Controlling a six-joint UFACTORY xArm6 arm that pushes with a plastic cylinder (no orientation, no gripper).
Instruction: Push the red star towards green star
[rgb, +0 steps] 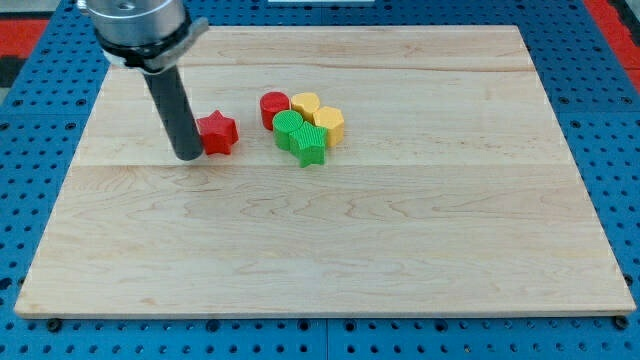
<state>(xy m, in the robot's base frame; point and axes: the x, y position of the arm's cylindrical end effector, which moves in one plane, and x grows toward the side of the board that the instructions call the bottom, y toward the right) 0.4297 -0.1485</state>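
Observation:
The red star lies on the wooden board, left of the middle. My tip stands right against its left side, touching or nearly so. The green star lies to the right of the red star, with a gap of bare board between them. It sits at the lower edge of a tight cluster of blocks.
The cluster holds a red cylinder, a green round block, a yellow block and a yellow hexagon. The wooden board rests on a blue pegboard.

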